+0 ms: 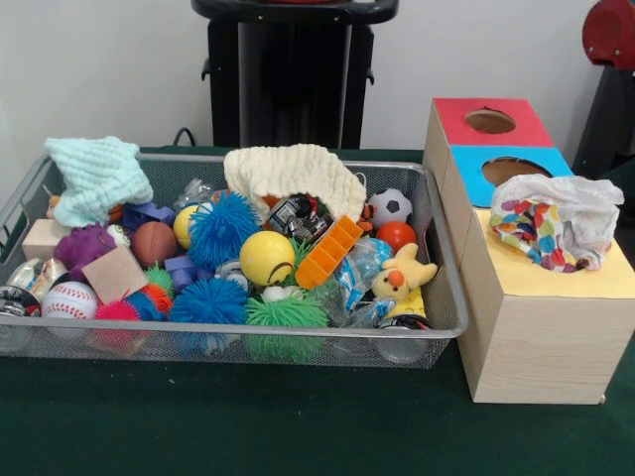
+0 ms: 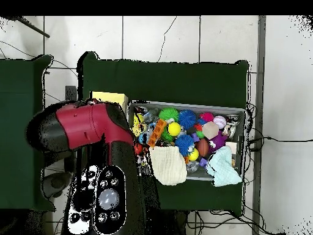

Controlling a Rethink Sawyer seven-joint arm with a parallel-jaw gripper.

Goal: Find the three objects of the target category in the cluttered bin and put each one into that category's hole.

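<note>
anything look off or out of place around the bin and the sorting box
Yes: a crumpled patterned cloth is bunched on the yellow end of the sorting box, covering whatever hole may be there. The red hole and blue hole are clear. In the bin, a cream knitted cloth lies draped over toys.

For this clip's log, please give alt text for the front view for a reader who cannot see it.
A wire mesh bin on a green table is heaped with balls, spiky toys and cloths; beside it stands a wooden box with red, blue and yellow tops, a patterned cloth stuffed in the yellow hole. The gripper shows partly at the top right edge.
</note>
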